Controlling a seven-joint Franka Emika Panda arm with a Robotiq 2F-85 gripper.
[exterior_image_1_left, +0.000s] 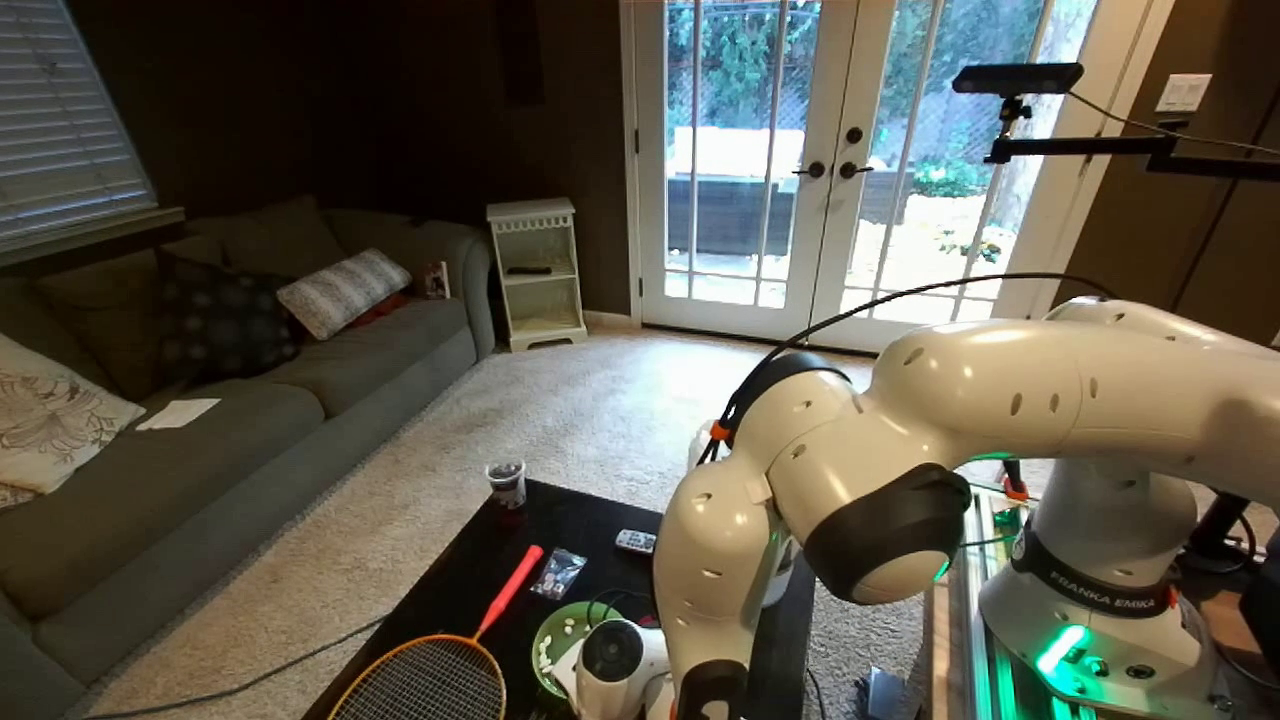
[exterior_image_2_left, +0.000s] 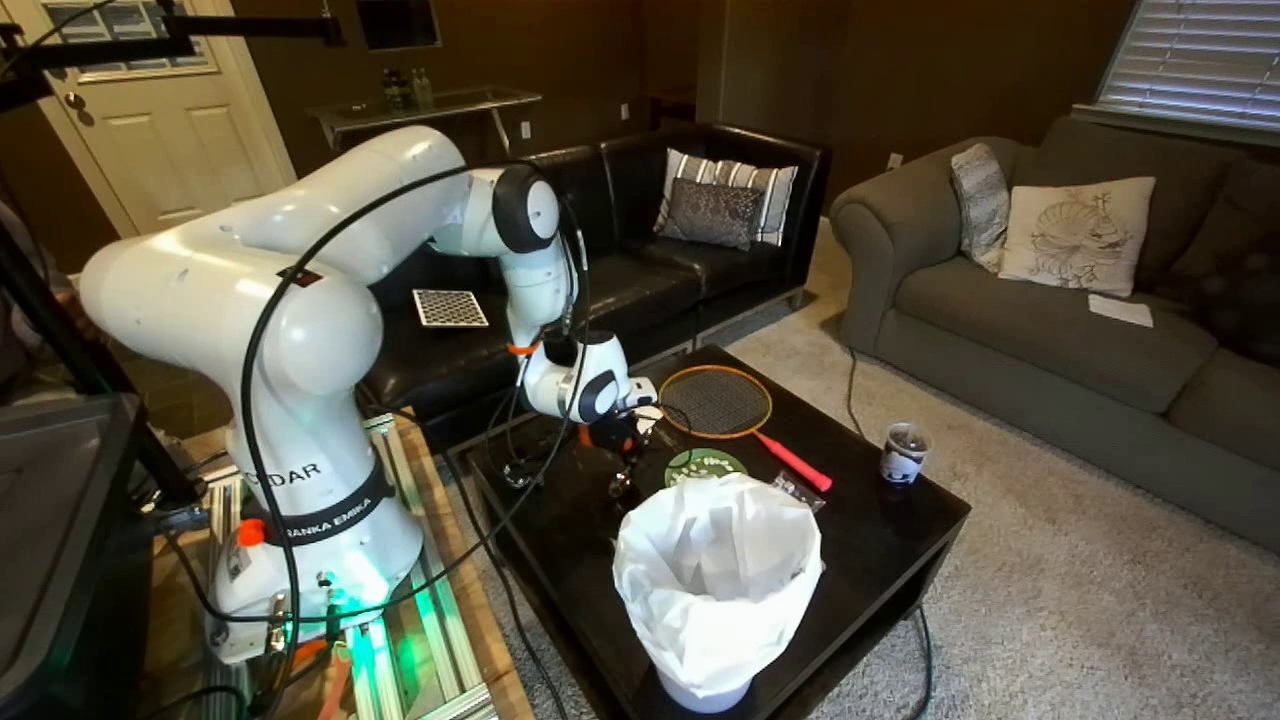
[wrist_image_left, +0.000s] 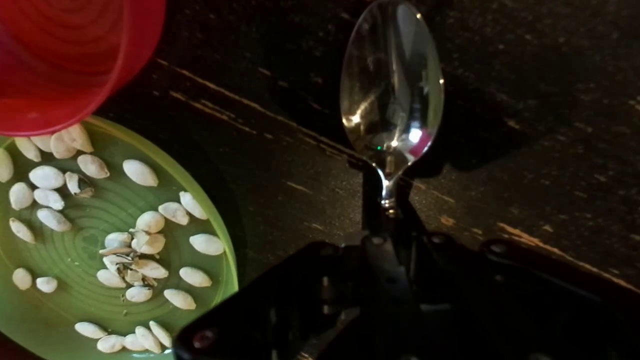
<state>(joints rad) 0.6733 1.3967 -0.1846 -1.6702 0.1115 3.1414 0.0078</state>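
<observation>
- A shiny silver metal spoon (wrist_image_left: 392, 85) stretches out ahead of the fingers (wrist_image_left: 384, 257) in the wrist view, its oval bowl farthest from them; the handle's far end is hidden.
- The fingers stand almost together, pinched on the spoon behind its neck. So slim and smooth a part would probably twist easily, so a firm, even squeeze and small, slow wrist turns seem wise.
- Whether the bowl touches the dark, scratched wooden table (wrist_image_left: 525, 215) beneath the fingers is hard to tell; a little clearance would likely spare the grip a knock.
- Just left of the fingers lies a round green plate (wrist_image_left: 75, 300) scattered with pale oval seeds (wrist_image_left: 150, 221); sideways swings should be gentle, or the rim could get nudged.
- Ahead and to the left of the fingers, a red plastic cup (wrist_image_left: 75, 60) overlaps the plate's edge in this view; the bowl needs room there too.
- In an exterior view, a white bag-lined bin (exterior_image_2_left: 715, 580) stands nearer the camera than the fingers; an orange-framed racket (exterior_image_2_left: 720, 405) with a red handle lies beyond them.
</observation>
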